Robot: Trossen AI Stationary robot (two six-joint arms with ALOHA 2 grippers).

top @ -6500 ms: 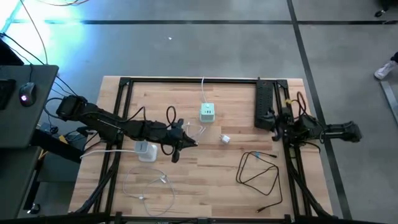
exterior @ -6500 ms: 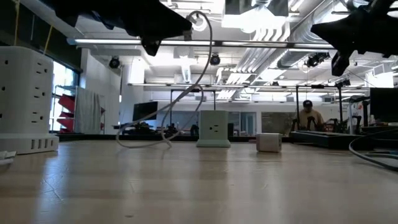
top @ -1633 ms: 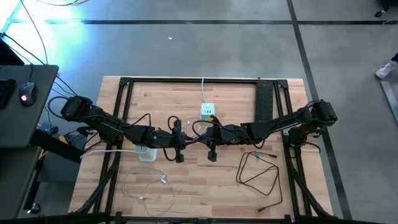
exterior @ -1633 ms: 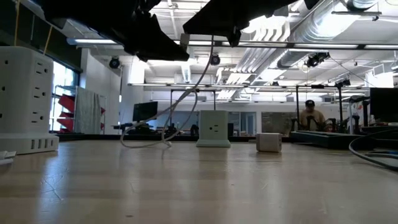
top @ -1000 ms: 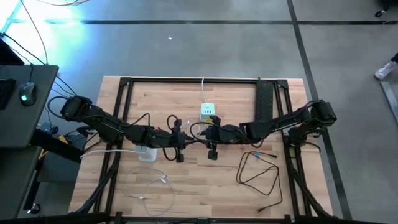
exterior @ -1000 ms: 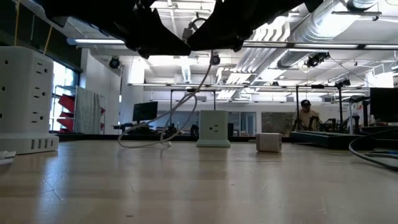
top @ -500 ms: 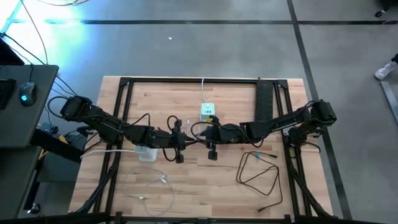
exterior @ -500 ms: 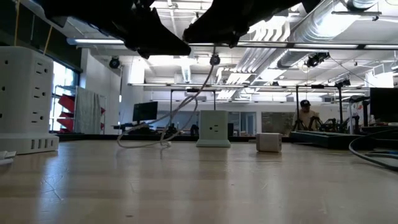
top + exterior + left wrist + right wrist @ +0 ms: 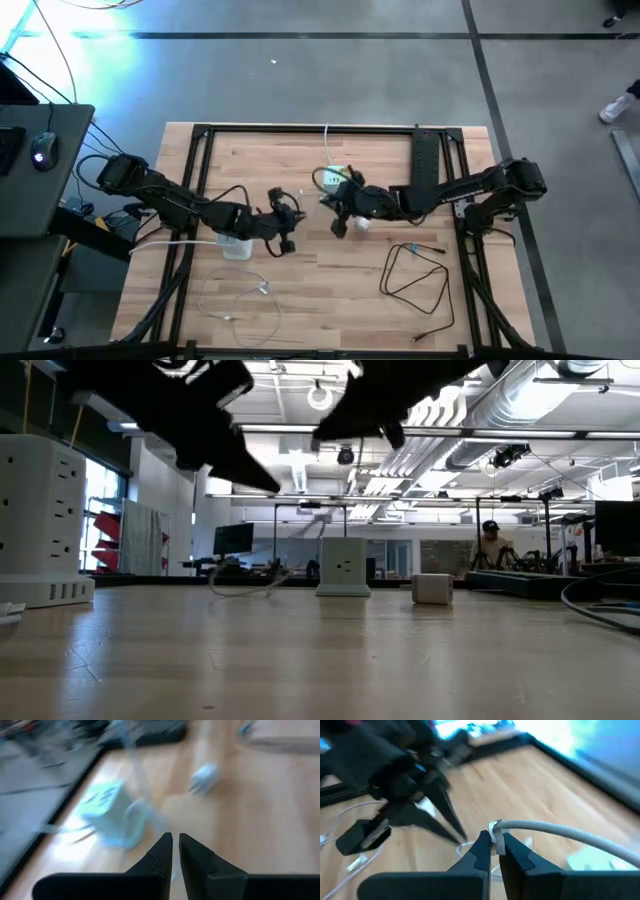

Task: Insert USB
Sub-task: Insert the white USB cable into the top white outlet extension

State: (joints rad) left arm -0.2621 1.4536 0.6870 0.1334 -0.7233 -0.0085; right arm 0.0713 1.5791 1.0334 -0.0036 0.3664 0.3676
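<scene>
One braided white cable (image 9: pixel 560 836) fills right claw (image 9: pixel 494 851).

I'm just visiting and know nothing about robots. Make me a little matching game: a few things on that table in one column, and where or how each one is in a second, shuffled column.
Things:
1. white cable
2. black cable
3. green charger cube
4. left gripper

Places or states:
A. lying in loops on the wood on the right arm's side
B. pinched between the jaws of the right gripper
C. standing near the middle of the table, toward its far edge
D. holding nothing, jaws nearly together

Pairs: 1-B, 2-A, 3-C, 4-D
</scene>
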